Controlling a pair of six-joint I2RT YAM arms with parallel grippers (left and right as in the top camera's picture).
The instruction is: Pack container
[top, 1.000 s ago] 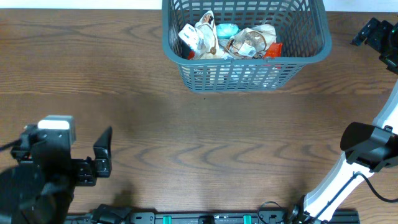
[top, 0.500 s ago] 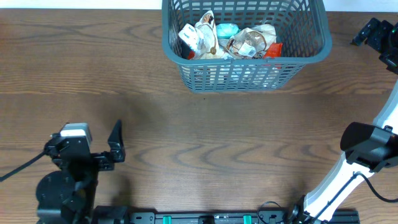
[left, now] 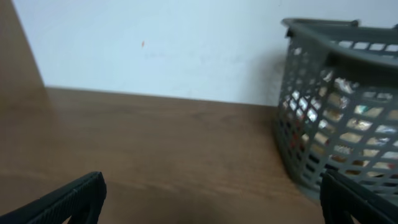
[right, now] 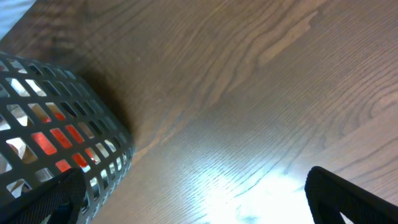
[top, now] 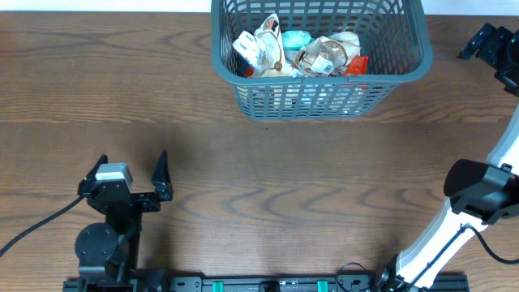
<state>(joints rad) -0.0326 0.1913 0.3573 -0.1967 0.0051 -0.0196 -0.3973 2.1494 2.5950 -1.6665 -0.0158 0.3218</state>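
Observation:
The dark grey-blue lattice basket [top: 397, 71] stands at the back middle of the table and holds several snack packets [top: 300, 50]. It also shows at the right of the left wrist view [left: 336, 118] and at the left of the right wrist view [right: 56, 130]. My left gripper [top: 130, 166] is open and empty near the front left edge, far from the basket. My right gripper [top: 489, 40] is at the far right, just right of the basket; its fingers stand wide apart with only bare wood between them [right: 193, 199].
The wooden table [top: 284, 162] stretches between the basket and the left arm. A white wall [left: 155, 43] lies behind the table. The right arm's white link [top: 454, 227] rises from the front right corner.
The left arm has come down, its gripper shifting right and turning to face the basket. The right arm and basket have not moved.

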